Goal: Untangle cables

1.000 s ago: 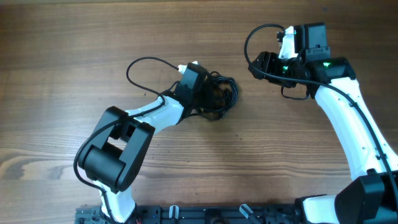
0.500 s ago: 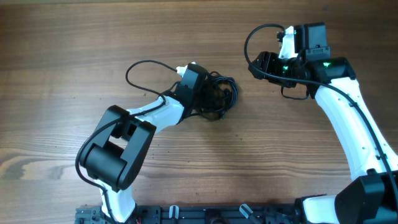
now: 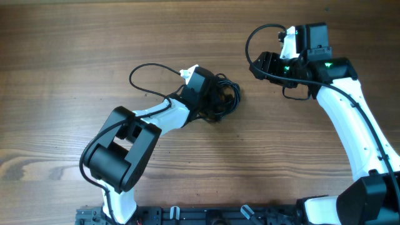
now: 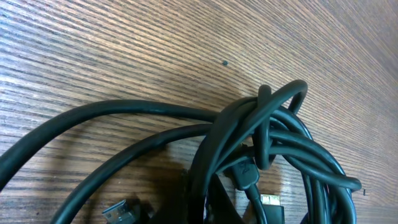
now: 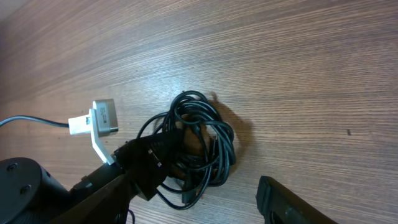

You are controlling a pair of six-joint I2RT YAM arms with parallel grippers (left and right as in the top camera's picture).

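The cables (image 3: 224, 97) lie in a tangled black coil at the middle of the wooden table. My left gripper (image 3: 210, 95) is pushed into the coil's left side and is shut on the cables. In the left wrist view the coil (image 4: 273, 134) fills the lower right of the frame. Small plug ends (image 4: 121, 211) (image 4: 270, 200) lie beside it. My right gripper (image 3: 259, 65) hovers open to the right of the coil and holds nothing. In the right wrist view the coil (image 5: 202, 140) sits near the middle of the frame.
The left arm's own black wire (image 3: 149, 70) loops over the table to the left of the coil. A white camera mount (image 5: 99, 121) sticks up from the left wrist. Bare wood (image 3: 75, 44) surrounds the coil. A dark rail (image 3: 206, 215) runs along the front edge.
My left gripper has closed on the cables and pushed slightly right into the coil. The right arm has not moved.
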